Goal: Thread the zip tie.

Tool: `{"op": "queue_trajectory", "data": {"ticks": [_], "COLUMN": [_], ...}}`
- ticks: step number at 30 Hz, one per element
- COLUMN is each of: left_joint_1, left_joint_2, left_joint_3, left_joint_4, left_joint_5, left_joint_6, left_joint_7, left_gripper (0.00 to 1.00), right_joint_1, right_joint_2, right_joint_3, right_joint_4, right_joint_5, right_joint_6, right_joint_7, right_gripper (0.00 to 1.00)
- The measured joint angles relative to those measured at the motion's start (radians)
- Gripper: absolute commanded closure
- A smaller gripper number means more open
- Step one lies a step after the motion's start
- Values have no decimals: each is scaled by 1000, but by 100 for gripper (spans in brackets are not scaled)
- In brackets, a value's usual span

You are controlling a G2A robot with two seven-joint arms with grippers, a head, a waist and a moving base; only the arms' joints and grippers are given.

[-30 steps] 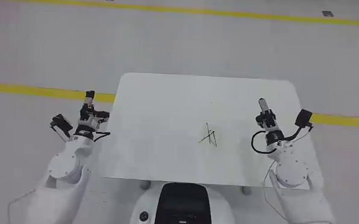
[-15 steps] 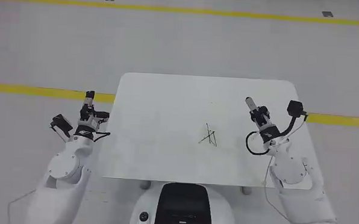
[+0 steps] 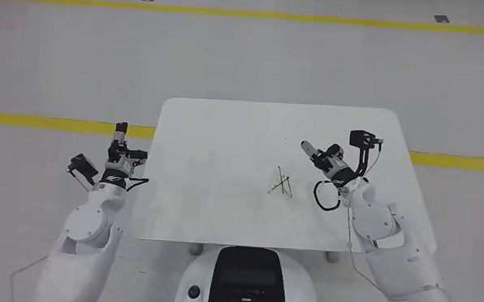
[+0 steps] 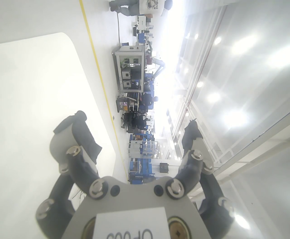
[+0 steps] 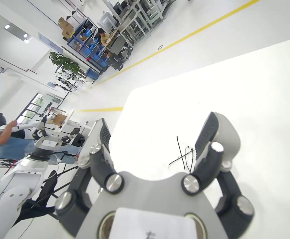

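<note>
You have thin black zip ties [image 3: 282, 184] crossed on the white table [image 3: 217, 166]; left gripper [image 4: 136, 122] and right gripper [image 5: 158, 129] gape empty.

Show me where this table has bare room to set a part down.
Free: the whole stretch of table between its left edge and the zip ties, and the far strip along the back edge. Crowded: right of centre, where the zip ties lie crossed with the right gripper open near them.
</note>
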Motion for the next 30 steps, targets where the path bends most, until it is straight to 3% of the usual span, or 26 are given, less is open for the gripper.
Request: {"op": "queue_trajectory", "data": {"ticks": [7,11,17,21,30], "left_joint_1": [0,0,0,0,0], "left_joint_2": [0,0,0,0,0], "left_joint_3": [0,0,0,0,0], "left_joint_4": [0,0,0,0,0], "left_joint_5": [0,0,0,0,0], "left_joint_6": [0,0,0,0,0], "left_joint_7": [0,0,0,0,0], "left_gripper": [0,0,0,0,0], "right_joint_1": [8,46,154,206,208], "right_joint_2": [3,3,-11,-22,-23], "right_joint_3": [-18,-79,-204,-259,-260], "right_joint_4": [-20,-48,-9,29,30], "right_joint_5": [-37,-264,-456,-473,-469], "right_joint_6": [8,64,148,166,163], "right_joint_7": [13,90,257,349,351], "right_gripper": [0,0,0,0,0]}}
